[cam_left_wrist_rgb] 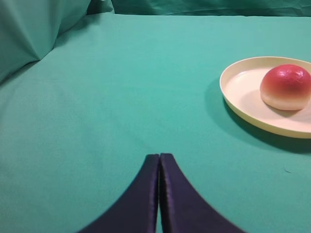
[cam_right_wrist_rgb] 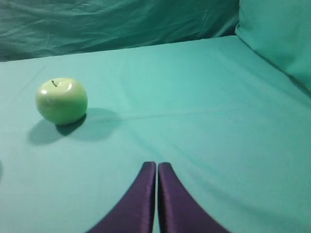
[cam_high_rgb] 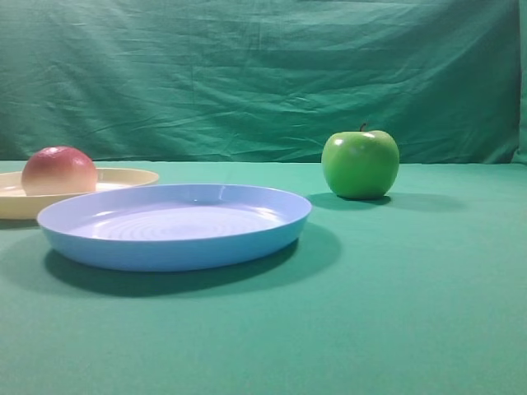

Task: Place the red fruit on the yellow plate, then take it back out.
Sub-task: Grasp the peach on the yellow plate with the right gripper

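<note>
The red fruit (cam_high_rgb: 58, 171) rests on the yellow plate (cam_high_rgb: 132, 177) at the far left of the exterior high view. The left wrist view shows the same fruit (cam_left_wrist_rgb: 285, 87) lying inside the plate (cam_left_wrist_rgb: 238, 87) at its right edge. My left gripper (cam_left_wrist_rgb: 159, 156) is shut and empty, hovering over bare cloth well to the left of the plate. In the right wrist view my right gripper (cam_right_wrist_rgb: 156, 164) is shut on nothing, over cloth. Neither gripper shows in the exterior high view.
A light blue plate (cam_high_rgb: 174, 226) sits in front of the yellow one, holding nothing. A shiny green apple (cam_high_rgb: 360, 164) stands to the right on the cloth, and the right wrist view has that apple (cam_right_wrist_rgb: 61, 101) far left of the right gripper. Green cloth covers the table and hangs behind it.
</note>
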Action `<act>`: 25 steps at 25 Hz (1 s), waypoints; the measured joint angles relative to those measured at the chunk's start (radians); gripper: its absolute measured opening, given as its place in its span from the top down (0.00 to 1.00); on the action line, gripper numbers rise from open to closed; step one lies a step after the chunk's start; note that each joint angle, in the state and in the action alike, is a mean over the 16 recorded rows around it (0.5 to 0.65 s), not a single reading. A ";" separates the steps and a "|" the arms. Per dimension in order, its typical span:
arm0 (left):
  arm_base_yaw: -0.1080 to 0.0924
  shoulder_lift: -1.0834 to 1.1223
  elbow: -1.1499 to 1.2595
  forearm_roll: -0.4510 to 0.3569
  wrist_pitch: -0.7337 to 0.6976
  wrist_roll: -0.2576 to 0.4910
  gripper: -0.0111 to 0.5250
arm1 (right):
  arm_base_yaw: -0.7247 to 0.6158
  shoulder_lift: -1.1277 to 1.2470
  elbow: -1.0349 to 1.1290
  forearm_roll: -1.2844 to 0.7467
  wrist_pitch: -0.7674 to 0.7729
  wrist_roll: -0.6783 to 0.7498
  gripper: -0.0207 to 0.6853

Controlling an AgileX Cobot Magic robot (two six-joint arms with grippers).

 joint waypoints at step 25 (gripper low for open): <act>0.000 0.000 0.000 0.000 0.000 0.000 0.98 | 0.022 0.083 -0.121 0.095 -0.068 0.001 0.97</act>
